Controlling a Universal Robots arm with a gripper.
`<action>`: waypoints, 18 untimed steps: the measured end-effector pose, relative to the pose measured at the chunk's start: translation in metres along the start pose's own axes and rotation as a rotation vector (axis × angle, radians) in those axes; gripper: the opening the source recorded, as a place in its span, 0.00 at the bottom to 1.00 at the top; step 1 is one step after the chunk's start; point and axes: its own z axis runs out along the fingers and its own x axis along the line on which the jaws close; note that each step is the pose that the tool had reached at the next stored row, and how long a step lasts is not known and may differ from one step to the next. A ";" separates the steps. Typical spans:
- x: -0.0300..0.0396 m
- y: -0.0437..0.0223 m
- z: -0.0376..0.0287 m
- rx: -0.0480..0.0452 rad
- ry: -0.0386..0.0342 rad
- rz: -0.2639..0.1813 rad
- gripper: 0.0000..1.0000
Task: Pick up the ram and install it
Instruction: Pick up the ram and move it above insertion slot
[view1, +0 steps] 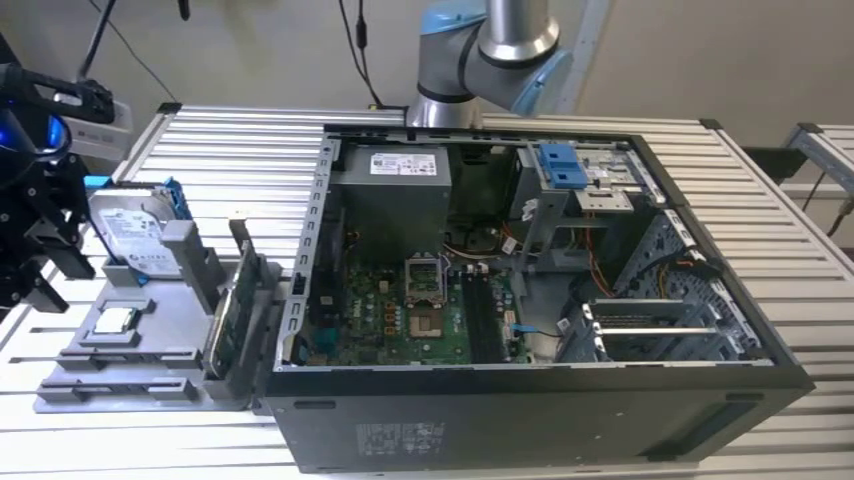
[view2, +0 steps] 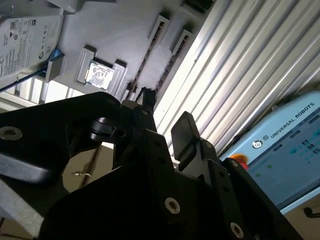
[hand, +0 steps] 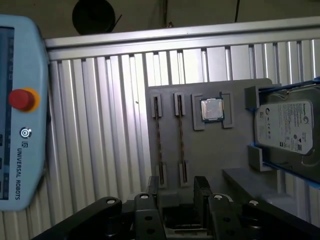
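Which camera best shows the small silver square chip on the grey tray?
The first wrist view: the chip faces the camera squarely. The second wrist view shows it slanted, under glare; it sits tiny at the exterior view's left.

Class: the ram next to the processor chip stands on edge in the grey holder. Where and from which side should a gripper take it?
Probably at mid-length, from above, clamping the two flat faces of the ram. It stands on edge in the holder, whose brackets cover both ends, leaving the middle bare.
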 end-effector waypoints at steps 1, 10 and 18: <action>0.0000 0.0000 0.0010 0.0000 0.0001 0.000 0.42; 0.0001 -0.0003 0.0104 0.0000 0.0000 0.000 0.42; 0.0002 -0.0006 0.0186 0.0000 0.0001 0.000 0.42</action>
